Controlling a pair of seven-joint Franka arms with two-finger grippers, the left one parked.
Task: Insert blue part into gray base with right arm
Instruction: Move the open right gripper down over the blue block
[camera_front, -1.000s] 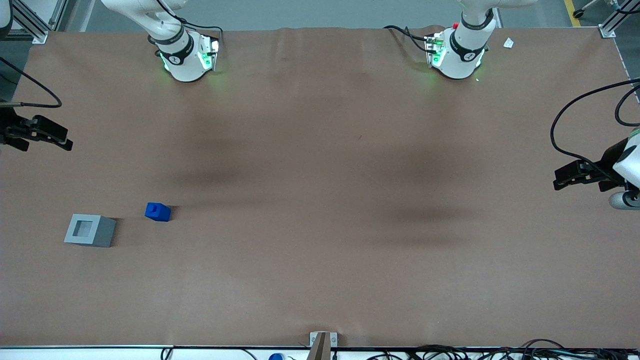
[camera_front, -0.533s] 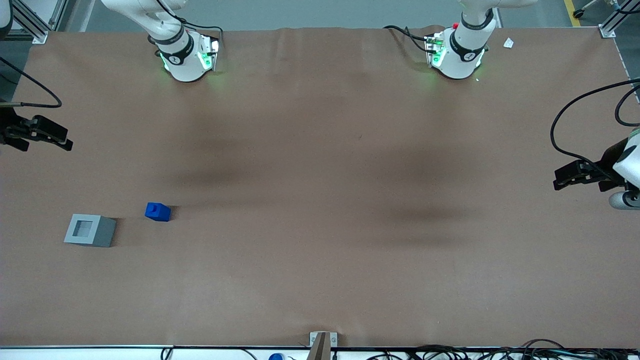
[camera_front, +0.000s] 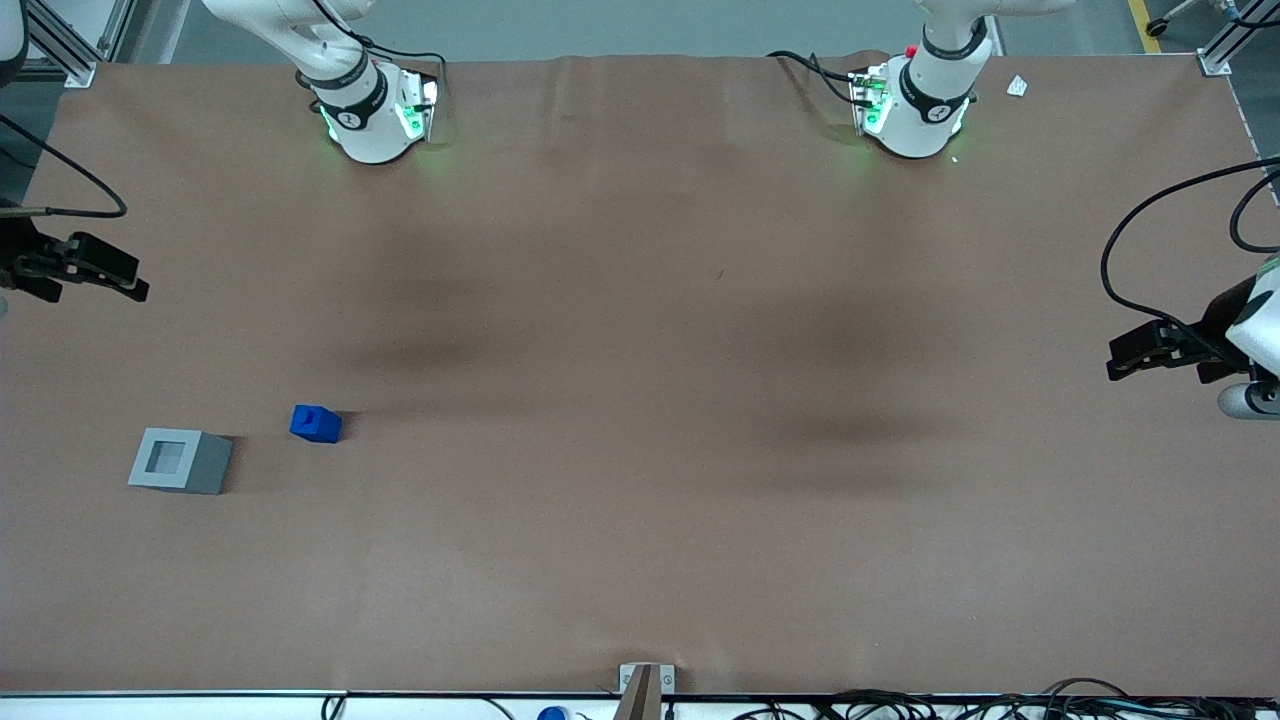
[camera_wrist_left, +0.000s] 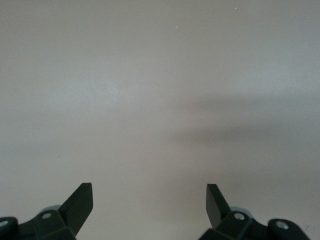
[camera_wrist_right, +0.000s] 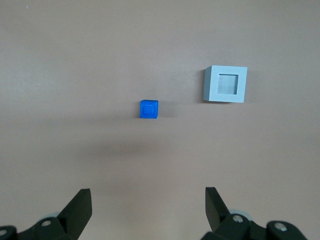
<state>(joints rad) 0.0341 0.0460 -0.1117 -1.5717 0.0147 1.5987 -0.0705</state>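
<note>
The blue part (camera_front: 316, 423) (camera_wrist_right: 148, 109) rests on the brown table toward the working arm's end, its small stub facing up. The gray base (camera_front: 180, 460) (camera_wrist_right: 226, 84) stands beside it with a gap between them, slightly nearer the front camera, its square recess facing up and nothing in it. My right gripper (camera_front: 125, 275) (camera_wrist_right: 148, 192) hangs open above the table's end, farther from the front camera than both pieces. It holds nothing and is well apart from both pieces.
Both arm bases (camera_front: 370, 110) (camera_front: 915, 105) sit along the table edge farthest from the front camera. A small bracket (camera_front: 645, 680) and cables (camera_front: 900, 705) lie at the edge nearest that camera. The parked gripper (camera_front: 1150, 350) hangs at its own end.
My right gripper has edged very slightly toward the table's middle. The blue part and gray base have not moved.
</note>
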